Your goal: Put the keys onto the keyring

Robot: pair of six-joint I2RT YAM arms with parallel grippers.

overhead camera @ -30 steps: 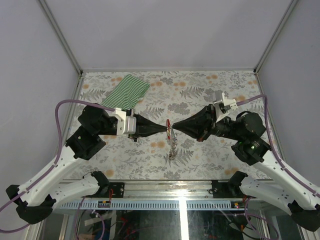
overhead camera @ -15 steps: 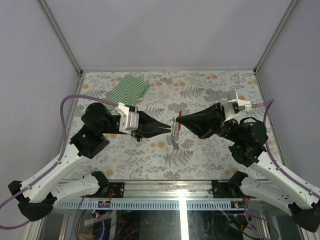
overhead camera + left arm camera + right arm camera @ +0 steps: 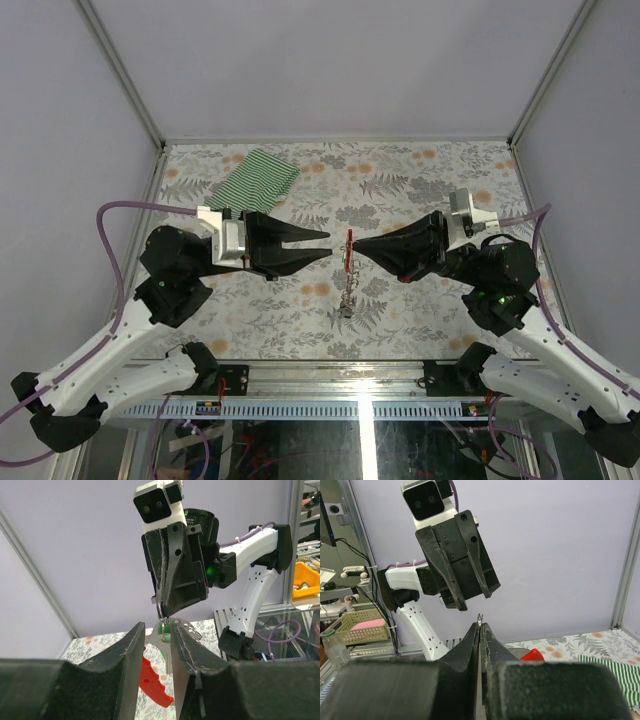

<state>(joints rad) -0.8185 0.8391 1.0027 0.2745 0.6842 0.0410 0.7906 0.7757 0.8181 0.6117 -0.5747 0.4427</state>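
**Step in hand.** The right pincer (image 3: 358, 247) is fully closed on the top of the keyring (image 3: 348, 248), a solid red piece with a notched edge joined to a short silvery chain. It holds the keyring in the air over the middle of the patterned bench (image 3: 420, 310). The chain hangs straight down. The keys (image 3: 345, 305), small silvery metal pieces, one with a green plastic tag, hang just below the right fingertips, beside the chain. How many are threaded cannot be told.

The left pincer (image 3: 328, 244) faces the red piece from the opposite side, just beside it but apart. Its jaws are partly open and grip nothing. In its own wrist view a hanging key shows through the gap without being clamped.

**Judgement.** The threading looks to be at or near its finish.

**Next move.** The left arm should move in and close on the hanging bunch. The right grip must stay firm until the left has closed, since the load is free to swing, and then open.

**Edges and room.**
- A green-and-white striped cloth (image 3: 255, 180) lies at the far left of the bench, well apart from the work.
- Grey enclosure walls (image 3: 80, 120) close the left, right and far sides.
- Both arms are stretched inward, so there is open bench behind each for withdrawal.
- No loose key can be made out on the busy pattern.
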